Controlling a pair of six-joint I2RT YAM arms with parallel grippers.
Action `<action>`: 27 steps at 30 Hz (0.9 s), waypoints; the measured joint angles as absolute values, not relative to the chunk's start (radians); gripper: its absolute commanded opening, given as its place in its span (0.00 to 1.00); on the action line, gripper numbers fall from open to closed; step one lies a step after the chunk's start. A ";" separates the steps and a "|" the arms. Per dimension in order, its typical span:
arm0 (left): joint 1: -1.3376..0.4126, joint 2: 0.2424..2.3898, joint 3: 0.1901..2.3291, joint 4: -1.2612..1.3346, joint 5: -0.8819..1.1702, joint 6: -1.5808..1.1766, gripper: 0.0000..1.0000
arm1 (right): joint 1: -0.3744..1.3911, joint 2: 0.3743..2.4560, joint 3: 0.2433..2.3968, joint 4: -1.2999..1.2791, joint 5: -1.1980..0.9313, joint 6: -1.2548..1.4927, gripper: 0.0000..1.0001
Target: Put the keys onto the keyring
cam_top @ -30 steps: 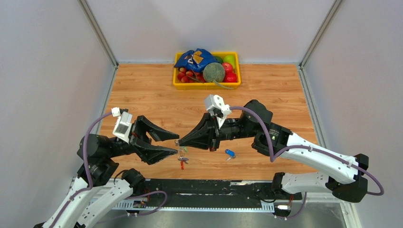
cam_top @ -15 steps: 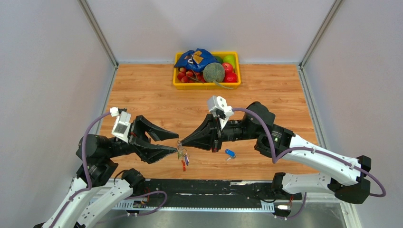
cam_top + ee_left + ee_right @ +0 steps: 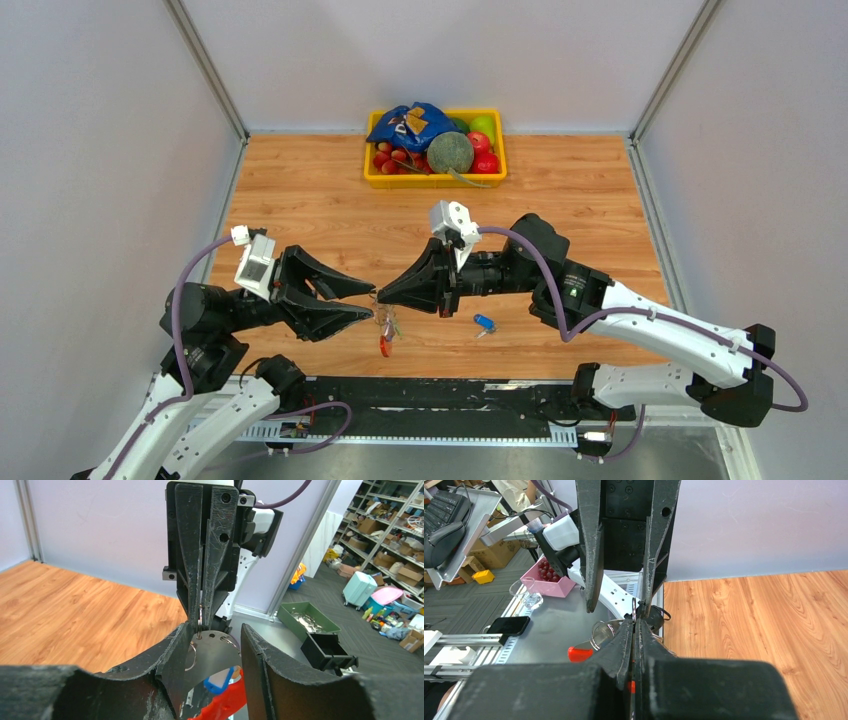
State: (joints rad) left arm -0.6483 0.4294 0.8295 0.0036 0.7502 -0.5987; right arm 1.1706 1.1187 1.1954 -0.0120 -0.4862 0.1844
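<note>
The keyring [image 3: 385,332] hangs above the table between my two grippers, its red clip [image 3: 384,347] lowest. My right gripper [image 3: 381,297] is shut on one of its small wire rings [image 3: 634,615]. My left gripper [image 3: 371,302] is open around the bunch. In the left wrist view the grey metal strip [image 3: 210,655] spans the gap between the left and right fingers. One blue-headed key [image 3: 220,680] hangs on the bunch by the red clip [image 3: 225,705]. The other blue key [image 3: 484,323] lies on the table under the right arm.
A yellow tray [image 3: 436,181] with fruit, a blue bag and a grey ball stands at the back centre of the wooden table [image 3: 300,200]. White walls with metal posts close in both sides. The black rail runs along the near edge.
My right gripper has shifted slightly left and back with the keyring, and the bunch has swung a little. The left gripper stays open and almost still. The loose blue key has not moved.
</note>
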 measured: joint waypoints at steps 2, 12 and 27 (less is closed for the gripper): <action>-0.648 0.429 0.830 0.004 0.751 -0.601 0.44 | 1.171 1.119 1.195 -0.012 -0.481 0.182 0.00; -0.648 0.440 0.830 0.011 0.750 -0.601 0.38 | 1.171 1.119 1.195 -0.012 -0.480 0.181 0.00; -0.648 0.459 0.830 0.021 0.741 -0.604 0.09 | 1.171 1.118 1.195 -0.014 -0.487 0.172 0.00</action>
State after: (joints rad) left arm -0.6483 0.4591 0.8295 0.0212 0.7410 -0.6037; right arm 1.1706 1.1183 1.1954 -0.0135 -0.4866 0.1722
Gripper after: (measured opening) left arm 0.218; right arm 0.008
